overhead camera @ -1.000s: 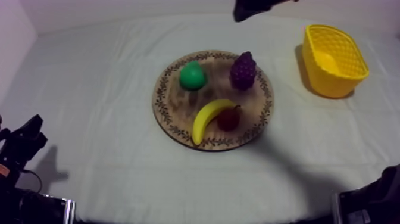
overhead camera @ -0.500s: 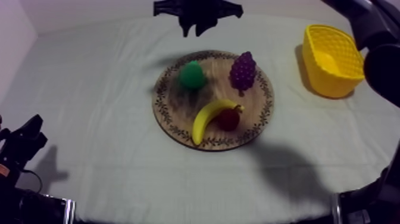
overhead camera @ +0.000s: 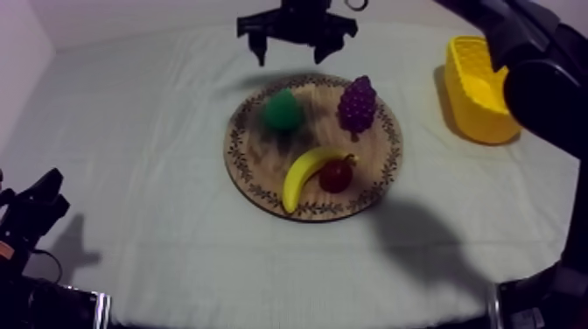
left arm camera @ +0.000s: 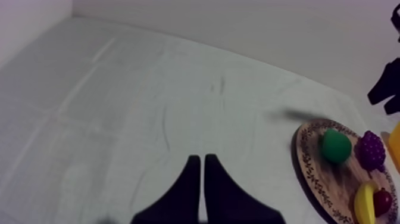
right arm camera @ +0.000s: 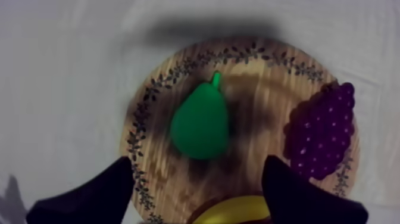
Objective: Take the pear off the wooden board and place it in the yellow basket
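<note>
L end effector [left arm camera: 199, 179] is sitting low over bare tabletop [overhead camera: 131, 131], fingers lying pressed together w/ nothing btwn them. The wooden board [overhead camera: 262, 166] is lying well off to its right. R end effector [overhead camera: 290, 55] is hanging over the board's far edge, fingers spread wide, gripping nothing. The pear [right arm camera: 200, 122] is lying on the board just ahead of it, touching neither finger, w/ grapes [overhead camera: 357, 103] beside the pear, and banana [overhead camera: 306, 171] & small red fruit [overhead camera: 336, 176] farther along the board. The yellow basket [overhead camera: 477, 96] is standing well apart from it, on the R arm's side.

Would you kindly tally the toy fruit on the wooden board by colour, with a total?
Green: 1, the pear
Purple: 1, the bunch of grapes
Yellow: 1, the banana
Red: 1, the small red fruit
Total: 4
</note>
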You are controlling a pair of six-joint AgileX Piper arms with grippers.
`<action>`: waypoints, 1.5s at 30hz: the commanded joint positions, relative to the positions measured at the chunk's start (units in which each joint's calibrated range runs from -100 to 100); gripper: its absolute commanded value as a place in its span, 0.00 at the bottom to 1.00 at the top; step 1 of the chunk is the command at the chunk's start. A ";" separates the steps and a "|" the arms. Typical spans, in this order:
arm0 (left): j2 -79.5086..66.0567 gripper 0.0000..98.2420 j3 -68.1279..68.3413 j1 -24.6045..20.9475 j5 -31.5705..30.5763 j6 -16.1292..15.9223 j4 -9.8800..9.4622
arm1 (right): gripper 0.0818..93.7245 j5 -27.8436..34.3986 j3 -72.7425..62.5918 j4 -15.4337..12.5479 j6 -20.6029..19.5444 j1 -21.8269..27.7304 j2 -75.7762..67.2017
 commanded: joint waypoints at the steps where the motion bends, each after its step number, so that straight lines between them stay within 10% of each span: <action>1: 0.02 0.00 -0.02 0.00 0.00 -0.02 0.01 | 0.72 -0.15 -0.23 0.06 -0.03 -0.29 2.16; 17: 0.02 0.00 -0.02 0.00 0.00 -0.02 0.01 | 0.69 0.34 -10.84 1.17 -1.11 -0.26 21.01; 27: 0.02 0.00 -0.02 0.00 0.00 -0.02 0.01 | 0.46 -0.34 -13.04 1.67 0.16 -0.43 23.68; 45: 0.02 0.00 -0.02 0.00 0.00 -0.02 0.01 | 0.38 0.48 -4.89 2.34 1.29 0.44 3.17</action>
